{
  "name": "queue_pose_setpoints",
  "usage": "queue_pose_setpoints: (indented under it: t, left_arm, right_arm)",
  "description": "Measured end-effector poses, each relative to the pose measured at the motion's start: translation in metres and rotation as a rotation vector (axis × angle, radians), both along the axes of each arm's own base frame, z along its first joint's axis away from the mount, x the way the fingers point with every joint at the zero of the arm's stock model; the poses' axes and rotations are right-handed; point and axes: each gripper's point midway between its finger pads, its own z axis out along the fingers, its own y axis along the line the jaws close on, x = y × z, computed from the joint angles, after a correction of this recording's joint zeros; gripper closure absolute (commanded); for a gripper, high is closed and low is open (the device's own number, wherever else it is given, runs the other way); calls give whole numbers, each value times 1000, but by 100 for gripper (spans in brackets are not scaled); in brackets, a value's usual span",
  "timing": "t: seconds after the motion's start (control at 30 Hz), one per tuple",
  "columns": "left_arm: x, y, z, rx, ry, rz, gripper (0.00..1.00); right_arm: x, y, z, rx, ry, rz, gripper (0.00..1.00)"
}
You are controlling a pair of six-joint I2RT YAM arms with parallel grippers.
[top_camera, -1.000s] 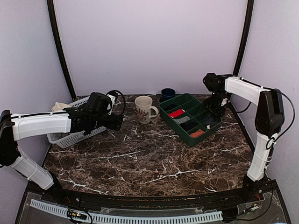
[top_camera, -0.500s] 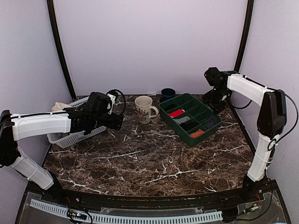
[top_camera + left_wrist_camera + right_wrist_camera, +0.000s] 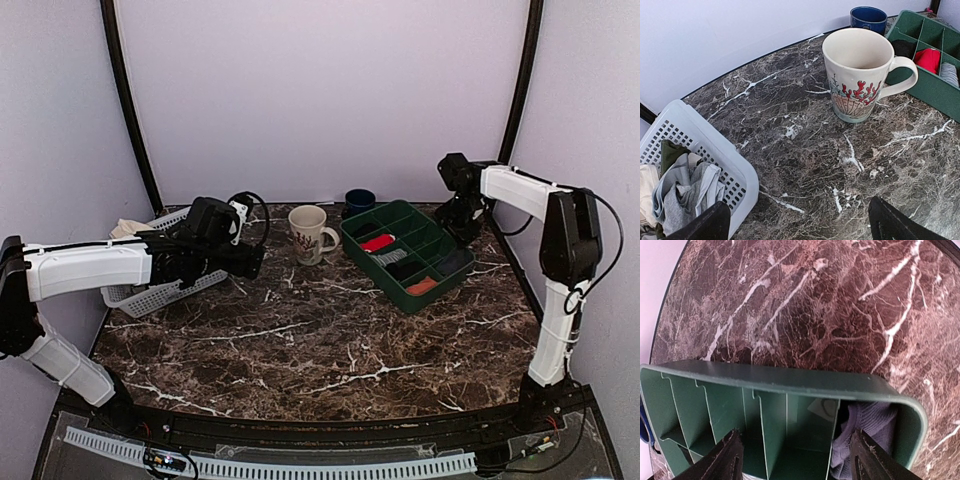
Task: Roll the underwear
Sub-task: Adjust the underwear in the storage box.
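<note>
The underwear [image 3: 871,426] shows as dark blue-purple cloth tucked in the end corner compartment of the green tray [image 3: 790,382], seen as a dark bundle [image 3: 453,263] from above. My right gripper [image 3: 797,461] hangs open just above the tray's far end, and its fingers straddle the compartments beside the cloth with nothing between them. From above that gripper [image 3: 464,214] is at the tray's back right corner. My left gripper [image 3: 800,227] stands wide open and empty over bare marble, between the basket and the mug, also seen from above [image 3: 250,262].
A white basket [image 3: 690,145] with mixed clothes sits at the left [image 3: 150,290]. A cream mug [image 3: 860,75] with a red pattern and a blue cup [image 3: 868,17] stand near the tray's left end. The tray [image 3: 405,215] also holds red [image 3: 377,242], striped and orange [image 3: 423,285] rolls.
My right arm has shifted slightly toward the back, at about the same height. The left arm has not moved.
</note>
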Motion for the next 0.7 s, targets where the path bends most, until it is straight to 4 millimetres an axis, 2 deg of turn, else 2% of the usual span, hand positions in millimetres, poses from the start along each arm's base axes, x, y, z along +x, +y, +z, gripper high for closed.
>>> queue_pose_setpoints:
  t: [0.2, 0.53, 0.7]
  left_arm:
    - [0, 0, 0, 8, -2, -6, 1]
    - [0, 0, 0, 15, -3, -11, 1]
    - [0, 0, 0, 16, -2, -14, 1]
  right_arm:
    - [10, -7, -13, -1, 1, 0, 30]
    - [10, -7, -32, 0, 6, 9, 30]
    - [8, -7, -57, -11, 36, 17, 31]
